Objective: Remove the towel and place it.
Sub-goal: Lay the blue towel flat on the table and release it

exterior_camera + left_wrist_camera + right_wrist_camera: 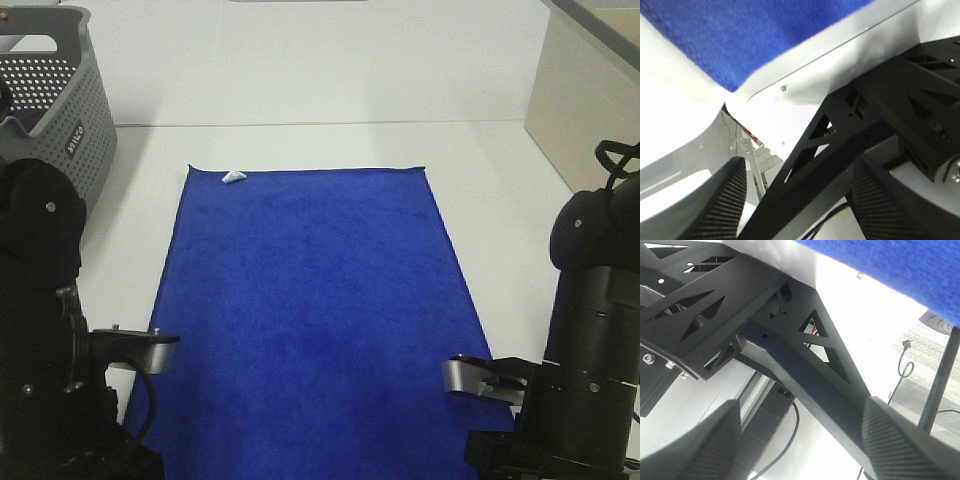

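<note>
Two tools, both spread wide and holding nothing: the left tool [800, 170] and the right tool [802, 412]. The blue towel [310, 320] lies flat mid-desk [300, 80], touched by neither; the tools sit at its 8 and 4 o'clock. Its white tag [232, 177] is at the 11 o'clock corner. A grey basket [60, 110] at 10 o'clock carries a label too small to read. Only the wrist views show the black frame [850, 125] under the desk edge.
</note>
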Robot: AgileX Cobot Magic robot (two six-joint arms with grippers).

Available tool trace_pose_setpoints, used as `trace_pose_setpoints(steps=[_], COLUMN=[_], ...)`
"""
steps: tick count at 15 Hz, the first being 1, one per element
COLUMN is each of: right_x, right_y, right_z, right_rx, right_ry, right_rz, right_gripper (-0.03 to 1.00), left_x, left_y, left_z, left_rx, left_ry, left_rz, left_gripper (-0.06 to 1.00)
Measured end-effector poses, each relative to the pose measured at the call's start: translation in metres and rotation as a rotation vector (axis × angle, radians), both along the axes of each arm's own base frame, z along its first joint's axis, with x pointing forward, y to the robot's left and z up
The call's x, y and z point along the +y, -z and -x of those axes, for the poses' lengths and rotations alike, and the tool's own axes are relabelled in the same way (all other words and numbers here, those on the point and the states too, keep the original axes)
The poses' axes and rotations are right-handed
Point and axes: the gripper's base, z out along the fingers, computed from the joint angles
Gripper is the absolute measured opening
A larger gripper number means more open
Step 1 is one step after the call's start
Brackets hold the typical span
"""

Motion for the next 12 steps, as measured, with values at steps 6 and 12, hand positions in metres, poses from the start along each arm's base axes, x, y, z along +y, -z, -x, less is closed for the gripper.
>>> trace_pose_setpoints(steps=[6,12], right_x=[0.007,0.014], right_y=[-0.023,-0.087], right_z=[-0.022,-0.081], right_rx=[-0.09,-0.446], right_ry=[-0.03,-0.06], right_rz=[-0.051,-0.003], right_gripper=[0.69,0.69], left_x=[-0.013,-0.031], left_y=[-0.022,-0.067], left_z=[-0.018,-0.073], left_rx=[0.004,-0.261], left_ry=[0.03,0.087], left_rz=[0.044,0.039], left_gripper=[0.6,0.6])
